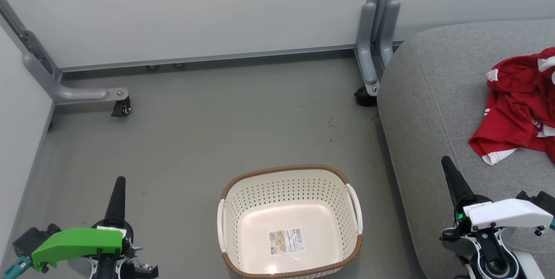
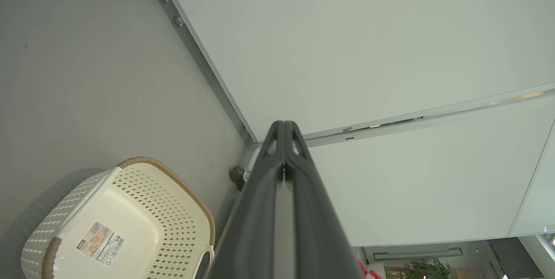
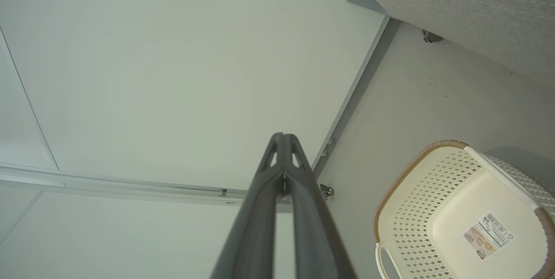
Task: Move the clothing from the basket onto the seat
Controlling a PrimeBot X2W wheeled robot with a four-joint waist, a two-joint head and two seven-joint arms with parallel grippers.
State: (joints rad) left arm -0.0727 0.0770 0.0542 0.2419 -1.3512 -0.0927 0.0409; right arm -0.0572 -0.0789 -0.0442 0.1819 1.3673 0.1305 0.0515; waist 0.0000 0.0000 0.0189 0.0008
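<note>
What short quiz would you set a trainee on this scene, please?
1. True or false: the basket holds no clothing.
2. Where does the red clothing lie? A: in the basket. B: on the grey seat. C: in an end effector.
3. Fill in: the left end effector and the right end effector are both ____.
Key: 1 true; 2 B; 3 shut.

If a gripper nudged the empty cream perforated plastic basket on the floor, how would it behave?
The cream perforated plastic basket probably slides rather than tips: it sits low and wide on the smooth grey floor. Empty, with thin holed walls, it is likely light and stiff.
</note>
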